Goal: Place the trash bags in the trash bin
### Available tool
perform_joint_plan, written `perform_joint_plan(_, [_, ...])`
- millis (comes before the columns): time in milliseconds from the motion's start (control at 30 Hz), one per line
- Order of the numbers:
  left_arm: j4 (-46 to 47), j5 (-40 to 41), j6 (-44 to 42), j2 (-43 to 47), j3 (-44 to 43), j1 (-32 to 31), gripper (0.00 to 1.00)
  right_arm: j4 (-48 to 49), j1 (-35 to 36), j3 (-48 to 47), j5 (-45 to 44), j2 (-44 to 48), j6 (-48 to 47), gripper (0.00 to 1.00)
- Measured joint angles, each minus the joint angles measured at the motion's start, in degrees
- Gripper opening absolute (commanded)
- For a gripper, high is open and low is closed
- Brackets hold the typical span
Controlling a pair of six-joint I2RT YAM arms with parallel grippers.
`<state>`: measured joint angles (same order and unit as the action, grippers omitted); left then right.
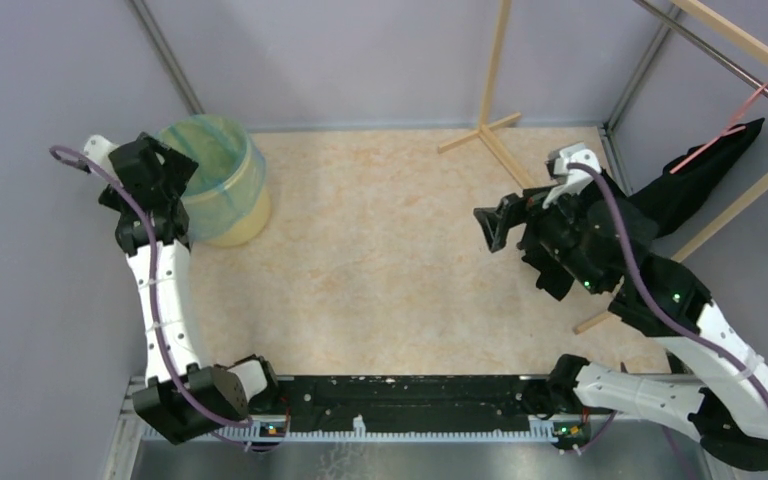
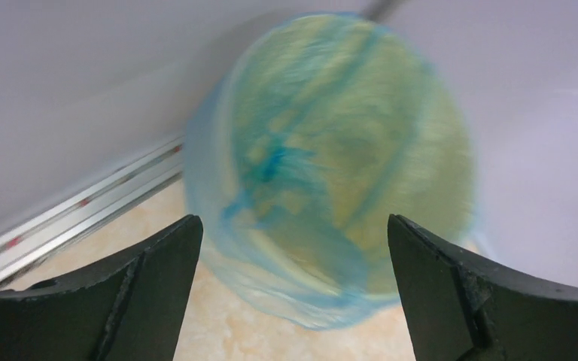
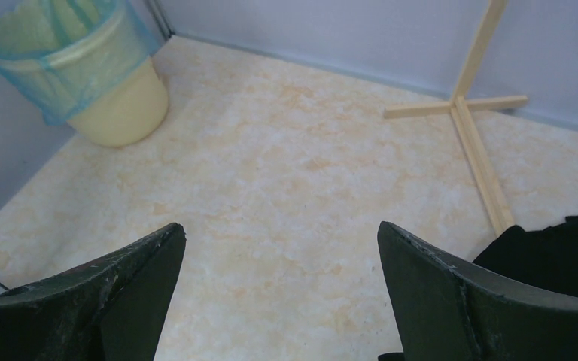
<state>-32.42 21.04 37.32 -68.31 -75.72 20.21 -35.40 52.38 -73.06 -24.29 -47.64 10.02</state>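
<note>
The pale-yellow trash bin (image 1: pixel 232 222) stands at the table's far left corner. The light-blue trash bag (image 1: pixel 222 168) lines it, its film folded over the rim and hanging down the outside. From the left wrist the trash bag (image 2: pixel 286 180) fills the bin's mouth, and the view is blurred. My left gripper (image 1: pixel 168 172) hovers at the bin's left rim, open, and the left gripper (image 2: pixel 293 226) holds nothing. My right gripper (image 1: pixel 490 228) hangs open over the table's right side, far from the trash bin (image 3: pixel 124 105). Between the right gripper's (image 3: pixel 282 229) jaws there is only bare table.
A wooden stand (image 1: pixel 490 125) with a cross foot rises at the back. A black cloth (image 1: pixel 705 175) hangs from a rail at the right, near the right arm. Grey walls close in behind and left of the bin.
</note>
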Motion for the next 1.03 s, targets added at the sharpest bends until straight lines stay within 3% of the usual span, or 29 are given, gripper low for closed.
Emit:
perform_joint_plan(133, [5.35,-16.15,-6.49,4.33,-2.97,-2.54,0.98,-0.44,0.00,-5.11,1.73,1.60,-2.27,0.99])
perform_joint_plan(333, [17.99,-45.68,-19.04,10.47,-5.40,-22.95,0.99,-0.74,0.02,-11.69,6.21,6.71,-4.92,0.99])
perform_joint_plan(467, [22.67,-58.21,-23.47,15.85,-4.20,-28.94,0.99,0.48,0.02,-13.42,8.31,12.35,-5.55,0.99])
perform_joint_plan(700, [29.99,-60.54,-25.81,27.12,0.87,-30.32,0.99,0.31,0.02,-15.45,8.24,14.34,-5.27,0.99])
perform_joint_plan(1033, [30.86,-59.06,-28.39,27.93,2.36,-32.44,0.99,0.15,0.02,-14.23,6.78,10.86,-4.90,0.99])
